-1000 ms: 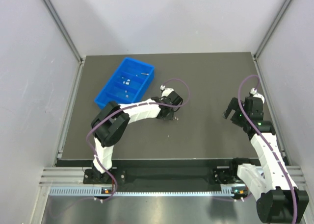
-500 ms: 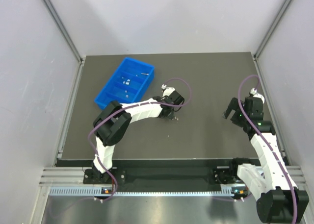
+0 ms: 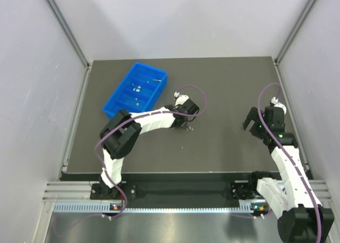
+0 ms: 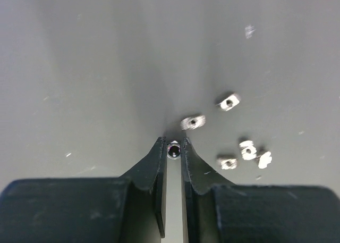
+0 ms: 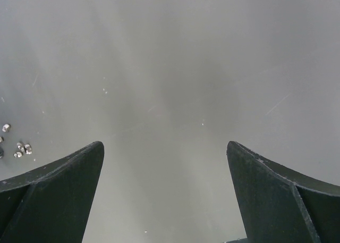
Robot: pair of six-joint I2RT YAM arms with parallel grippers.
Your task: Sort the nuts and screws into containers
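left hand [image 4: 173, 145] clamped on one tiny metal bit [image 4: 173, 150] (screw or nut, can't tell), five nuts [image 4: 192, 122] loose on the tabletop [image 4: 106, 67], right hand [image 5: 164, 163] wide open, one blue tray [image 3: 113, 108]

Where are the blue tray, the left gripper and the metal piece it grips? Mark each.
blue tray [image 3: 119, 89]: top external view, its left wall.
left gripper [image 4: 173, 142]: left wrist view, between the fingertips.
metal piece [image 4: 173, 150]: left wrist view, its round end face.
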